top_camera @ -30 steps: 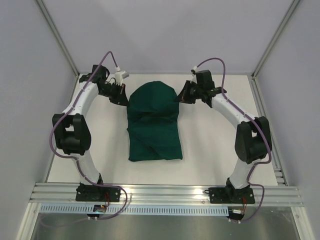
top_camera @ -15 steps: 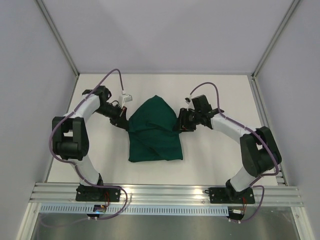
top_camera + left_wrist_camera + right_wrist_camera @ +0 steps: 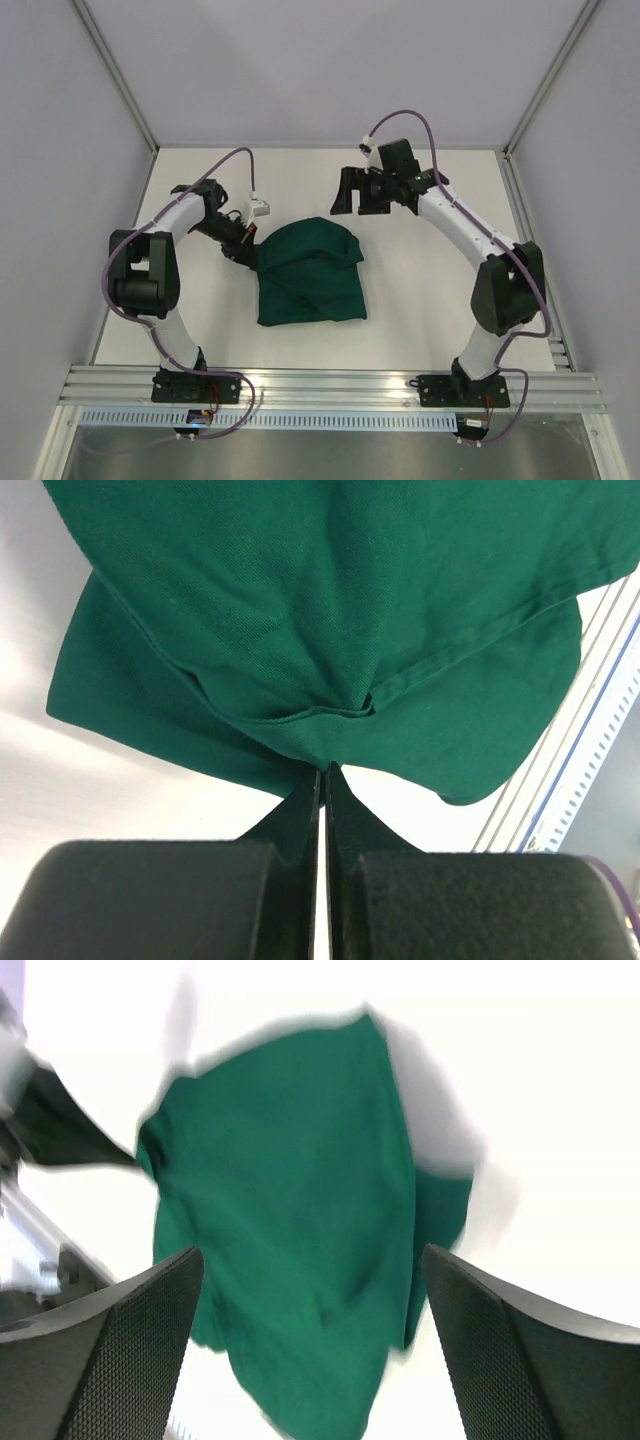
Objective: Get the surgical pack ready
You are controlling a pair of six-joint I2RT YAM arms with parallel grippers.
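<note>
- We see the left gripper clamped tight, its fingers pressed together on a pinch of the surgical pack at a hemmed edge of its dark green cloth.
- In the top view this gripper sits centre left, against the upper left corner of the pack.
- The right gripper is in the upper centre of the top view, fingers spread wide with nothing between them, apart from the pack.
- The pack is a folded dark green bundle in the middle of the top view, lying on the white table. Its top edge is rumpled and its lower edge straighter.
- The right wrist view is blurred. We make out the green cloth in mid-frame, below the two open fingers.
</note>
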